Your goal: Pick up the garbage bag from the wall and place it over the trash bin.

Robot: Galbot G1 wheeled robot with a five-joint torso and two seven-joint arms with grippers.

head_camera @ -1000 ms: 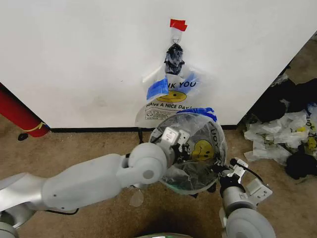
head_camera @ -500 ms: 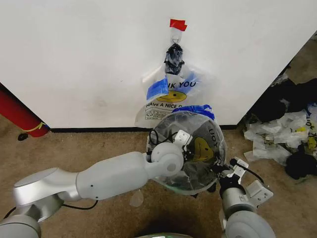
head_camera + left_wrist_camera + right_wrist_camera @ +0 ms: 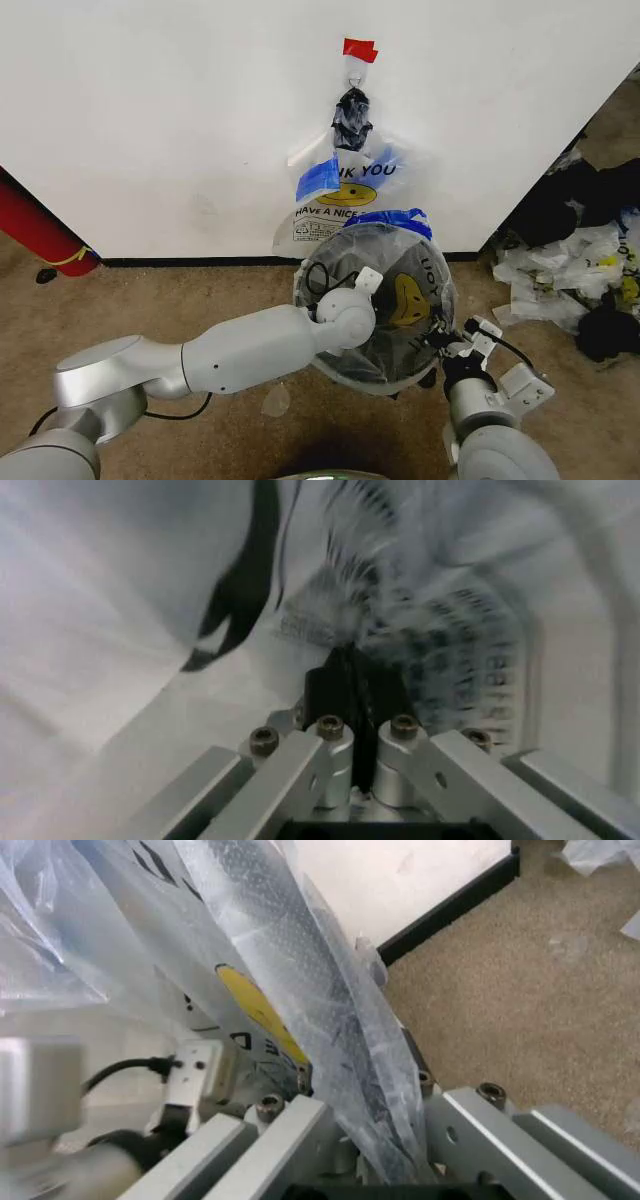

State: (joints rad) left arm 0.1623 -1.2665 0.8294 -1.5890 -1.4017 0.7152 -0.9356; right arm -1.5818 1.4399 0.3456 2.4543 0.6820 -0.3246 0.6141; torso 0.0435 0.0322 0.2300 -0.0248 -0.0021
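The left gripper (image 3: 366,281) has reached deeper into the trash bin (image 3: 330,362), jaws together inside the garbage bag (image 3: 400,262), which drapes over the bin, mouth upward. The right gripper (image 3: 436,341) clamps the bag's film at the rim.

A plain white wall (image 3: 150,120) is filling the upper part of the head view, with a thin black baseboard (image 3: 190,263) running along its foot. Brown carpet (image 3: 150,310) is covering the floor. A red cylinder (image 3: 38,232) is leaning at the left, and crumpled bags (image 3: 580,270) (white and black) are lying heaped at the right.
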